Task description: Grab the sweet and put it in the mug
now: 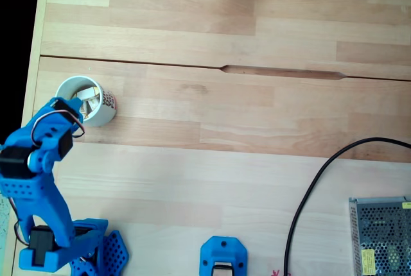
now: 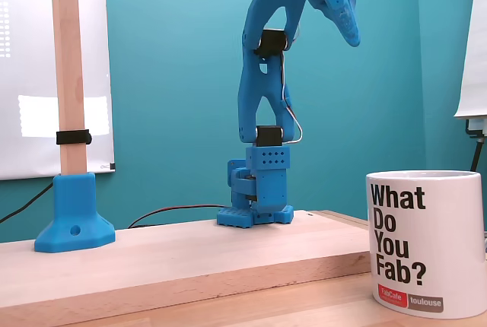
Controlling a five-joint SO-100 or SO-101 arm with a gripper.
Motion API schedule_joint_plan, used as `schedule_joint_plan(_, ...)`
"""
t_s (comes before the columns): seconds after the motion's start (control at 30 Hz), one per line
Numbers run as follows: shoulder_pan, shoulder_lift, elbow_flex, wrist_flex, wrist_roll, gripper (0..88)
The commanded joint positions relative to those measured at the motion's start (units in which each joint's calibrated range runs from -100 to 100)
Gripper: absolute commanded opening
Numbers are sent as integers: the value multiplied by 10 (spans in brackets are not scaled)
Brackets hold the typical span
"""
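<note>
We cannot tell how far our hand (image 1: 80, 106) is open above the mug (image 1: 103, 112), so a badly timed release may drop the sweet beside the rim onto the tabletop (image 1: 225, 160).

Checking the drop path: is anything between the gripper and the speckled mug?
Nothing visible. In the fixed view from above, the gripper hangs over the open mouth of the mug, overlapping its rim. Pale wrapped pieces lie inside the mug.
</note>
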Motion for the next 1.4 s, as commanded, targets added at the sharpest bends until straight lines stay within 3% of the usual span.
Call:
schedule_joint_plan(0.0, 7, -63, -2, 4, 1, 38)
schedule_joint_plan(0.23, 11, -156, 106, -13, 2, 38)
schedule_joint_plan(0.47, 12, -234, 263, -96, 2, 38)
schedule_joint_plan(1.03, 20, -438, 795, -517, 3, 37)
schedule_joint_plan(1.37, 87, -574, 1033, -651, 121, 36)
